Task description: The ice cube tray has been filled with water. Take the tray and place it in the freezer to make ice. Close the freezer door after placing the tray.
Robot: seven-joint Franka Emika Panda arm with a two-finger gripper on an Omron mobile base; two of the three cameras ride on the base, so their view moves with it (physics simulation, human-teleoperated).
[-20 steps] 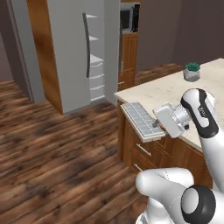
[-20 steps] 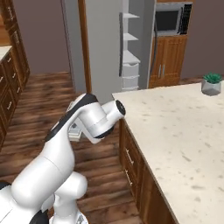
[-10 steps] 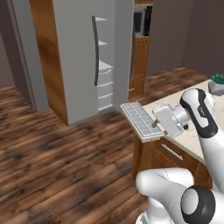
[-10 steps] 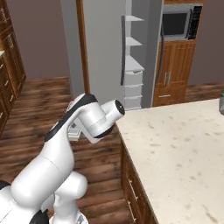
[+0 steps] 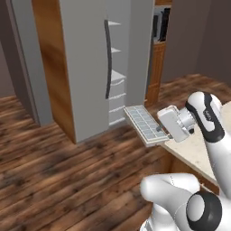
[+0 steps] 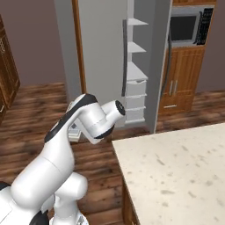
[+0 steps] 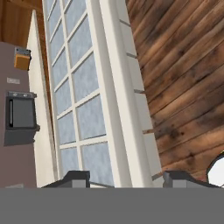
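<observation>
The gripper (image 7: 127, 177) jaws are clamped on the ice tray (image 5: 145, 123); the freezer (image 5: 118, 79) stands open, white shelves inside.

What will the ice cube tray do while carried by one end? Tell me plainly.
Probably stiff: the ice cube tray juts straight out from the end effector without sagging. Likely tip-prone, since it is held by one end. Its open cells could spill if it tilts.

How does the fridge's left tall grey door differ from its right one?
The left tall grey fridge door stands shut, its dark curved handle beside the exposed white shelves; the right tall grey door stands swung open next to the microwave, its handle by wooden cabinets. Both are matte grey, full height, with dark vertical handles.
</observation>
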